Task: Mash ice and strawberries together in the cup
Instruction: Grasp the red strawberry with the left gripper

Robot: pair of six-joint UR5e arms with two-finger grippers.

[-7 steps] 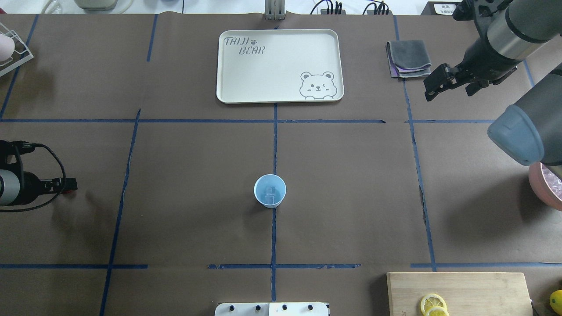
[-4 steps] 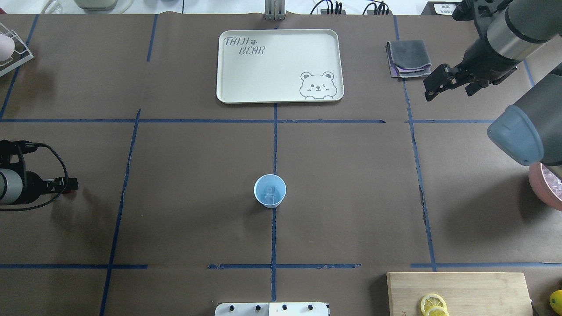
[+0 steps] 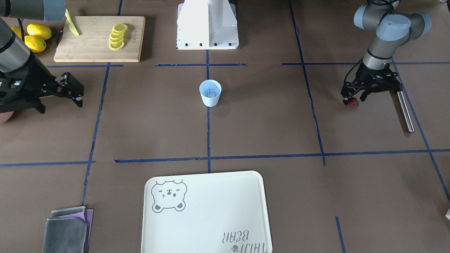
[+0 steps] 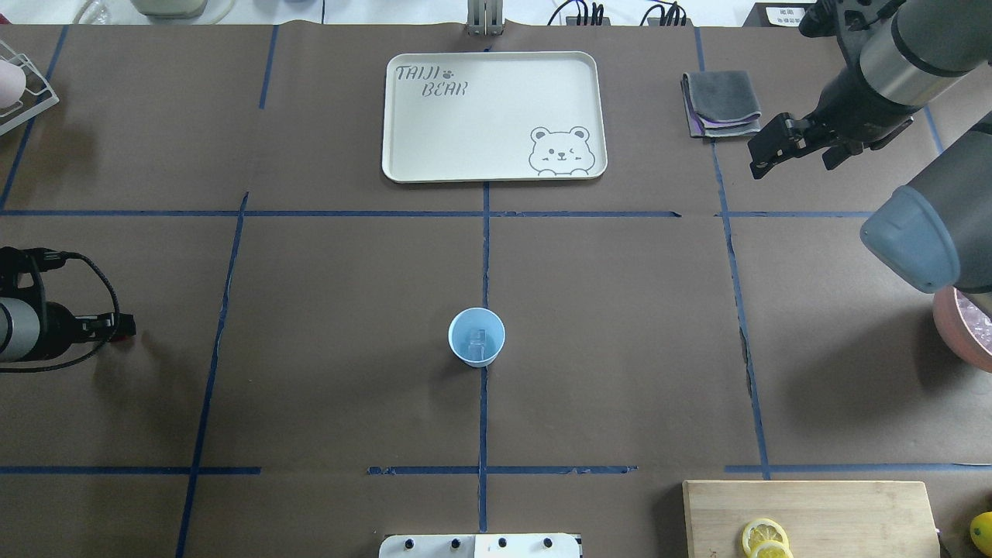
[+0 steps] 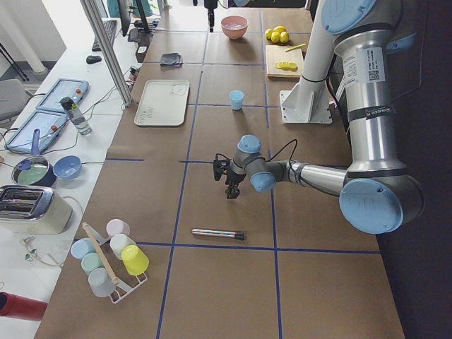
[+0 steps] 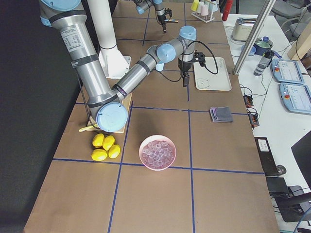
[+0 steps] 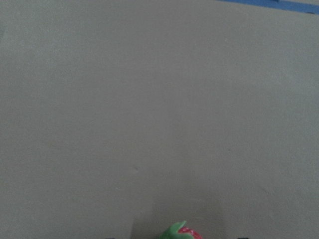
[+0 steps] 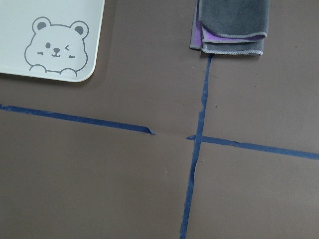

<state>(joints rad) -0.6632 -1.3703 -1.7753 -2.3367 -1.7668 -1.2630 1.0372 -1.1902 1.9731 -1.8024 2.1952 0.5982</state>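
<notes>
**Cup mid-table, strawberry between left gripper's open jaws, right gripper idle**

Table (image 4: pixel 325 310) is covered in brown paper with a blue tape grid.

- The cup (image 4: pixel 476 336) stands upright on the centre tape line, nearer the robot's base than the tray (image 4: pixel 403 167). It is well apart from both grippers, the tray and the cutting board (image 4: pixel 837 504).
- The ice (image 4: pixel 479 339) is a clear cube at the bottom of the cup.
- The left gripper (image 3: pixel 352 101) points down, low over the paper in the left outer grid cell. Its jaws are still open, closing around the strawberry (image 7: pixel 182 233), red with a green top. Can't tell if the berry touches the paper.
- A metal rod (image 3: pixel 403 110) lies flat just beside that gripper on its outboard side, roughly along a tape line.
- The right gripper (image 3: pixel 79 95) is raised at the far right, over the tape line next to the folded grey cloth (image 4: pixel 721 101). Its jaws are apart and hold nothing. Its wrist view looks down on the cloth, a tape crossing and the tray's bear corner.
- On the right edge, a pink bowl (image 6: pixel 146 158) of clear cubes sits next to four lemons (image 6: pixel 104 147).
- Lemon slices (image 3: pixel 117 37) sit on the board.
- At the left end, a rack of cups (image 5: pixel 109 258) sits near the table corner.
</notes>
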